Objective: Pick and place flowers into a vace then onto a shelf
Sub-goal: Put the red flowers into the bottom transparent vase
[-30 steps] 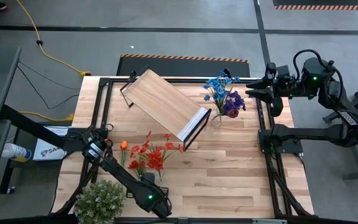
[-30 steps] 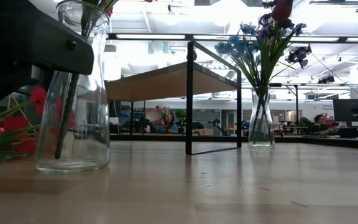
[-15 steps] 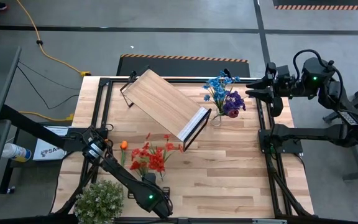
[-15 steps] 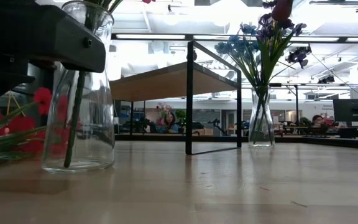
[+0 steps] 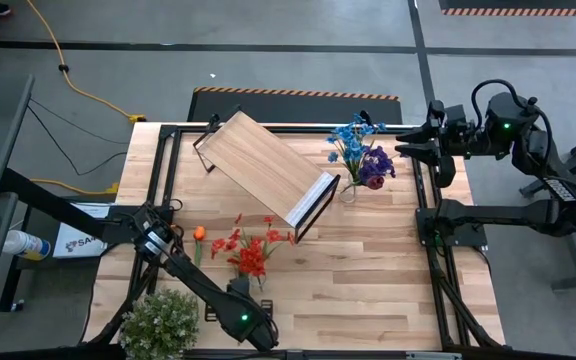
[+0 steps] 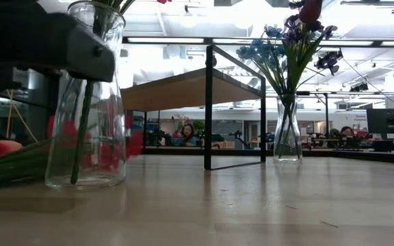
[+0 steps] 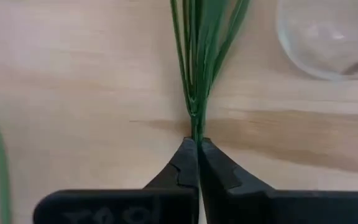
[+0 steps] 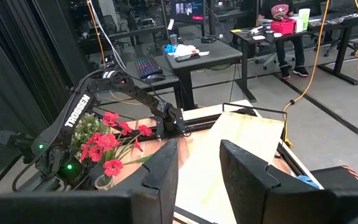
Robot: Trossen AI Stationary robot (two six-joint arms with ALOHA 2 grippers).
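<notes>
Progress looks partial to me: blue and purple flowers already stand in a vase beside the shelf, near the surface's far edge. My left gripper has its fingers clenched on the red flowers by the near vase; my right gripper waits, fingers parted, off the far right corner. Nothing stands on the shelf.

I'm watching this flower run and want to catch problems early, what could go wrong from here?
The left gripper pinches the red flowers' thin stems only at their very end, so the sprig may slip or swing.

The near glass vase stands right beside that gripper; a sideways move could tip it.

The shelf sits close to the second vase with the blue and purple flowers, so lifting that vase onto it could knock the frame.
</notes>
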